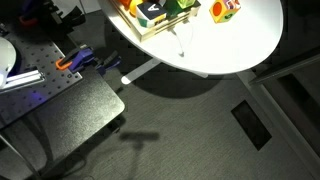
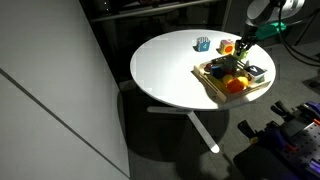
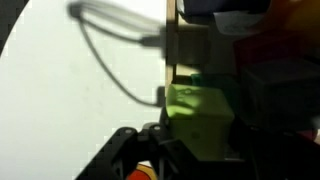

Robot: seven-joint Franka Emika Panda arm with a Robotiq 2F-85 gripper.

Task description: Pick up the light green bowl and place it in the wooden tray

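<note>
The wooden tray (image 2: 210, 82) stands on the round white table (image 2: 165, 70) near its edge and holds several colourful pieces. It also shows in an exterior view (image 1: 160, 33). My gripper (image 2: 243, 50) hangs over the tray's far side. In the wrist view the gripper (image 3: 195, 150) is shut on the pale light green bowl (image 3: 195, 105), which fills the gap between the dark fingers. The bowl sits just inside the tray's wooden rim (image 3: 170, 45). The tray's contents beneath the bowl are dark and blurred.
A small orange-and-multicolour object (image 1: 225, 10) stands on the table beside the tray and also shows behind the gripper (image 2: 228, 47). A small blue object (image 2: 203, 43) stands further back. An orange ball (image 2: 236, 86) lies in the tray. The table edge is close to the tray.
</note>
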